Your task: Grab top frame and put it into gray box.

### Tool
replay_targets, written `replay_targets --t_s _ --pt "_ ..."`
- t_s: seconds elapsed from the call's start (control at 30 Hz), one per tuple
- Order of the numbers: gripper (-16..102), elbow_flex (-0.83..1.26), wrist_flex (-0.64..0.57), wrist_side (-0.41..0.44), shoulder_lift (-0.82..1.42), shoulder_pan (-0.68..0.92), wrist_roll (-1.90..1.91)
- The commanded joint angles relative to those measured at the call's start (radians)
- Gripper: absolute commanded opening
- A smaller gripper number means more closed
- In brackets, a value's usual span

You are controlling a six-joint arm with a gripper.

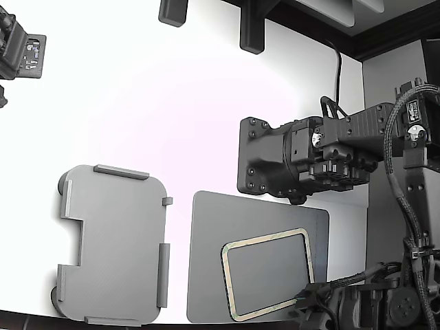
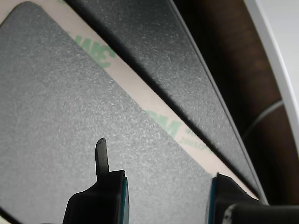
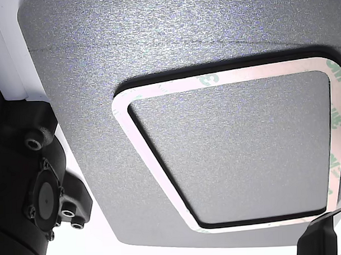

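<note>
step: we approach top frame (image 1: 269, 276) on dark mat (image 1: 206, 254) | gripper (image 2: 167, 186) released, holding nothing | next: we pinch rim, carry to gray box (image 1: 113, 244)

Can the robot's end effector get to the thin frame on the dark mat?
Probably yes. The end effector hangs open right by the top frame, which lies flat on the mat with nothing on top.

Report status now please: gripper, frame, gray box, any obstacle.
Gripper open, low over the dark mat, holding nothing. Top frame flat on the mat, not grasped. Gray box empty, at the exterior view's left. Nothing between them.
</note>
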Motion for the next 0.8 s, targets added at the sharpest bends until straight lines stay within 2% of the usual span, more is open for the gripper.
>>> replay_targets --t_s 0.0,0.07,0.37,0.6,0.77 --pt "75 -0.029 -0.003 0.008 0.011 0.002 -0.031" --pt "84 -0.017 -0.011 -0.012 0.009 0.002 -0.097" --pt "100 0.0 -0.055 -0.124 0.005 0.002 -0.178" --pt "100 -0.044 -0.032 -0.087 -0.049 0.035 -0.239" --pt "100 -0.038 -0.04 -0.095 -0.058 0.037 -0.357"
